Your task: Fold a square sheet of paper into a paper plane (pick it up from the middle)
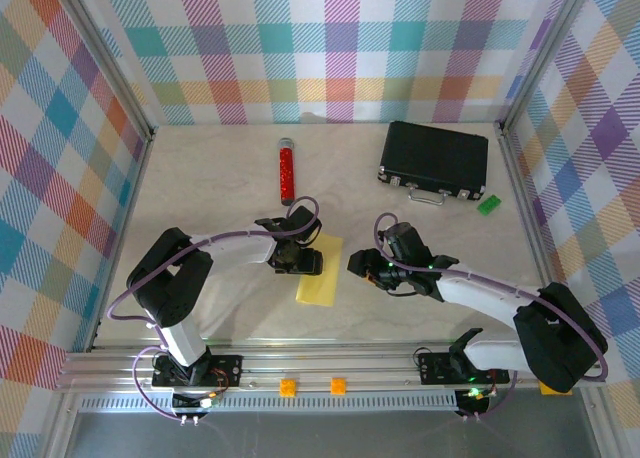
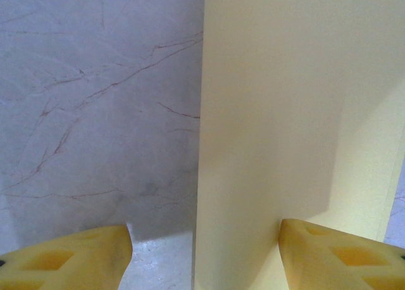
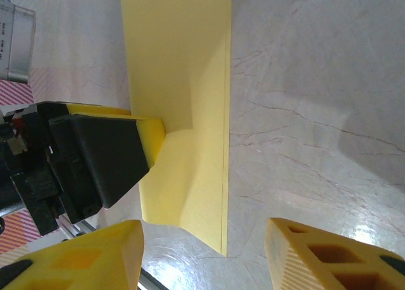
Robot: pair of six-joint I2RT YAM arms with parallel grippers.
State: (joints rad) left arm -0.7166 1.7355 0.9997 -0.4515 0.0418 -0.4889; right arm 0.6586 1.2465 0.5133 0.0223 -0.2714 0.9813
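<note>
Sheet of paper [image 1: 321, 272], folded, is laid flat on the table [image 1: 215, 193]: light, limp, best pinched at an edge. Left gripper [image 2: 205, 255] is spread across its edge, nothing grasped; right gripper [image 3: 204, 252] is opened, empty, alongside.

Sheet [image 1: 322, 278] on table [image 1: 200, 178], left pincer [image 1: 300, 261] upon it, right pincer [image 1: 358, 264] beside

Both arms bend inward toward each other. The left gripper [image 1: 300, 261] points down, fingers [image 2: 69, 258] spread; the right gripper [image 1: 358, 264] sits low, fingers [image 3: 316, 258] seemingly parted too.
</note>
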